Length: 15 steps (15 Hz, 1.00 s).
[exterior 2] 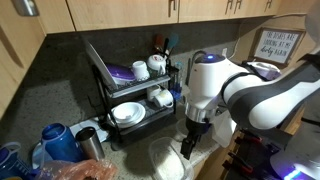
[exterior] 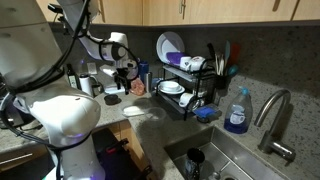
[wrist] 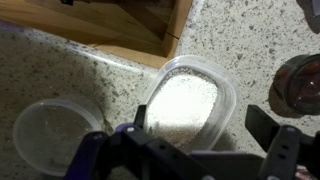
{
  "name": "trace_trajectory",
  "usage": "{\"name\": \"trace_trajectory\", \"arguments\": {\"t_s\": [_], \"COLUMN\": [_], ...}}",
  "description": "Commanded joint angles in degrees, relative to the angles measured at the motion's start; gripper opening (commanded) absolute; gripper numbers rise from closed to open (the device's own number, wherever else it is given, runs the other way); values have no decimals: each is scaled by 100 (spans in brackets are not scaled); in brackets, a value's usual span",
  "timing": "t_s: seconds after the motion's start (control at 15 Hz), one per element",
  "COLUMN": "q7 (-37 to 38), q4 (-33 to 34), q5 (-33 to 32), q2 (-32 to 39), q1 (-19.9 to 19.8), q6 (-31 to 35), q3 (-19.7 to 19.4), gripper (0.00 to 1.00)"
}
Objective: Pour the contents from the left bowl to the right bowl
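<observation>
In the wrist view a clear rectangular bowl (wrist: 185,105) full of white grains sits on the speckled counter. A round clear bowl (wrist: 50,135) stands to its left and looks empty. My gripper (wrist: 203,122) is open high above the filled bowl. Its left finger is at the bowl's left rim and its right finger is well clear on the right, so it holds nothing. In both exterior views the gripper (exterior: 122,72) (exterior 2: 192,140) hangs over the counter, above pale bowls (exterior: 135,111) (exterior 2: 170,160).
A black dish rack (exterior: 185,90) (exterior 2: 130,95) with plates and cups stands by the wall. A sink (exterior: 215,155), faucet (exterior: 275,120) and soap bottle (exterior: 236,112) are nearby. A dark jar (wrist: 300,85) is to the right of the filled bowl. A blue water bottle (exterior 2: 55,135) stands on the counter.
</observation>
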Motion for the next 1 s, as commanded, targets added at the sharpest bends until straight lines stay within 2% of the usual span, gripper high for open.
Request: {"name": "trace_trajectory", "arguments": {"t_s": [0.0,0.47,0.93], "q7": [0,39,1066], "q4": [39,158,486], "q5": [-7,11,-382], "q2": [87,324,1234], "q1": [92,121,208], "q6": [24,129,878], "q3": [-62,-56,-35], "gripper": [100,100,100]}}
